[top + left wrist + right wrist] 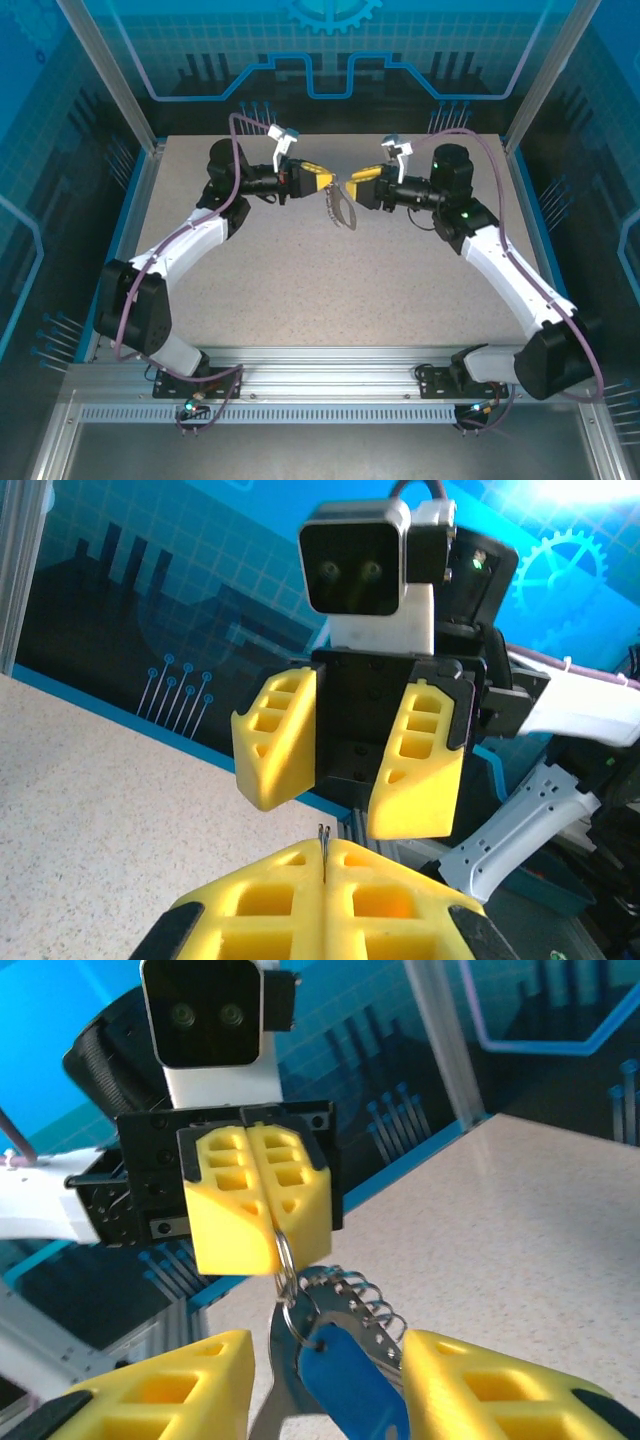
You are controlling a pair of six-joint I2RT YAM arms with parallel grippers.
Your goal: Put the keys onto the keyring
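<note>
The keyring (285, 1260) is held in the air between the two pincers, above the speckled counter (540, 1220). Its thin silver ring is pinched at the top by the left pincer (268, 1222), whose yellow fingers are pressed together on it. In the left wrist view only a small edge of bright wire is seen standing out from the seam between these fingers. Below the left pincer a short silver chain (365, 1305) of small round links is seen, curved to one side. A flat grey strip hangs down from the ring as well, and its lower part is cut off by the edge of the picture. The key (350, 1385) is seen just under the ring. Its head is bright blue plastic with rounded corners and a small dark hole near the top, and it seems that a ring passes through this hole. The metal blade cannot be told. The right pincer (338, 800) is spread, facing the left one closely, and the blue head hangs in the gap between its two yellow fingers, apparently touching neither. From above, the hanging bundle is seen as a pale loop just under the meeting point of both pincers.
</note>
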